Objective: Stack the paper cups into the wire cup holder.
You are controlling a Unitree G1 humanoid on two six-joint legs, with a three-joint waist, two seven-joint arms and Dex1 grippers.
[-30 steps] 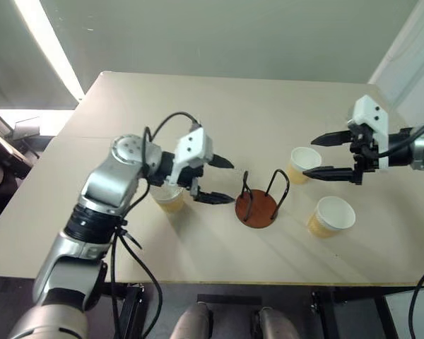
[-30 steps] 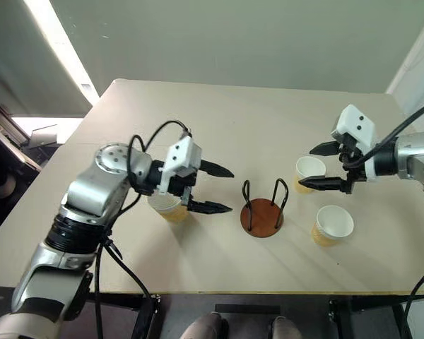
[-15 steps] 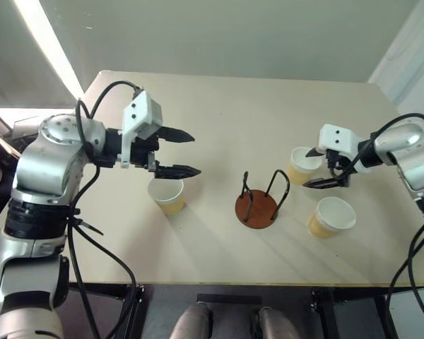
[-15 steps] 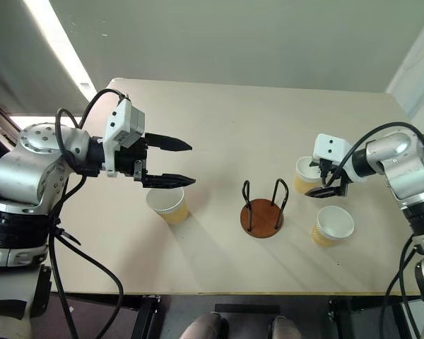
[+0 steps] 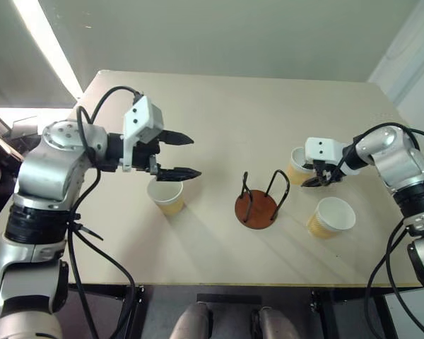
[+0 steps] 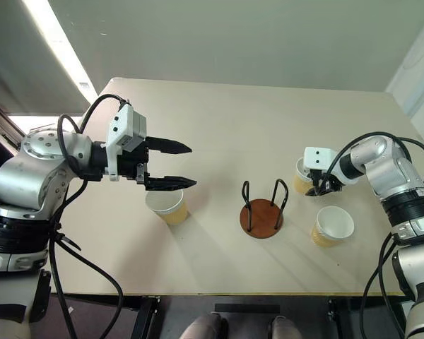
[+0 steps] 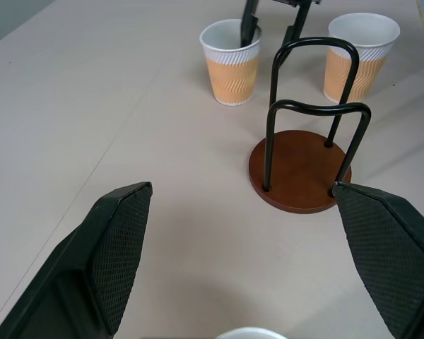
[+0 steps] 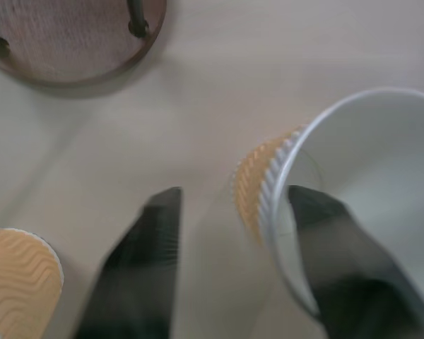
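The right gripper [image 5: 316, 176], right of centre in the head view, straddles the rim of the far cup [image 5: 301, 163] with one finger [image 8: 325, 261] inside and one outside, jaws narrowed but with a gap outside the wall, likely about to pinch it for lifting. The left gripper [image 5: 178, 155] hangs wide open and empty above another cup [image 5: 167, 195] at centre left, apparently waiting its turn. The empty holder [image 5: 258, 205] stands between them at centre, a third cup [image 5: 331, 217] to its lower right.

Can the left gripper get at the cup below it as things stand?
Probably yes. The left gripper hovers open just above the paper cup, which stands upright and alone on the table, well apart from the wire cup holder.
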